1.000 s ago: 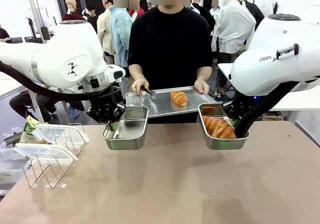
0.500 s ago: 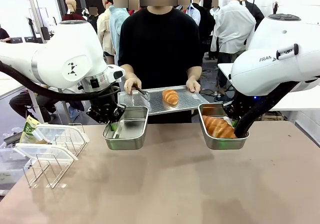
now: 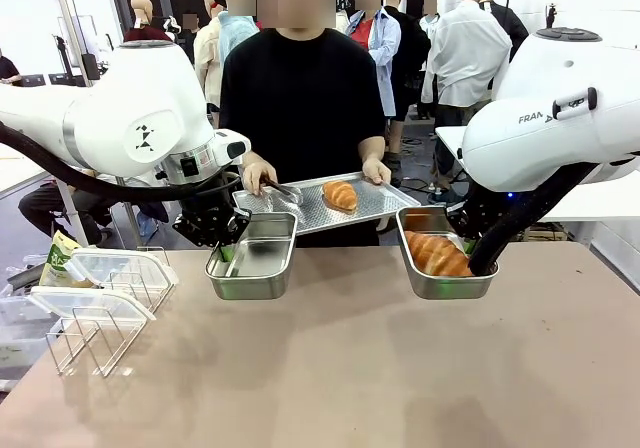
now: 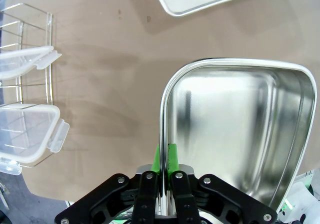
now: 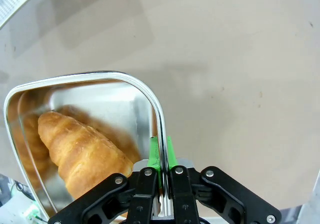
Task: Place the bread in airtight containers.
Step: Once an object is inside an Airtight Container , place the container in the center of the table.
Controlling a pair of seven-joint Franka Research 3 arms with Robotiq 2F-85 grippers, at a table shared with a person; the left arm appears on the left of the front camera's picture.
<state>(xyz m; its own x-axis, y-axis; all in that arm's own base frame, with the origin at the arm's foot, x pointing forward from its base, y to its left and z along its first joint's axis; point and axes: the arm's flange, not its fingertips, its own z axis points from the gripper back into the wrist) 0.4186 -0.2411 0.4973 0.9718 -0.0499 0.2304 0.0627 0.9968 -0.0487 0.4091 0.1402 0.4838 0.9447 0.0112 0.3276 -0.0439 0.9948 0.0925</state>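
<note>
My left gripper (image 4: 165,156) is shut on the rim of an empty steel airtight container (image 4: 235,129), held well above the table at centre left (image 3: 252,258). On the other side my right gripper (image 5: 161,154) is shut on the wall of the second container (image 5: 150,101), which holds one golden bread roll (image 5: 80,151); from the front it sits at centre right (image 3: 445,286) with the roll (image 3: 436,253) inside. Behind the containers a person holds a perforated tray (image 3: 375,203) bearing another bread roll (image 3: 340,195), with tongs (image 3: 287,189) in the other hand.
At the table's left, clear white-rimmed lids (image 3: 110,264) rest on a white wire rack (image 3: 95,343); they also appear in the left wrist view (image 4: 27,139). The brown tabletop (image 3: 360,368) spreads out in front of both containers.
The person has shifted the tray and its roll to the left, toward the empty container. Both arms and their containers have stayed still.
</note>
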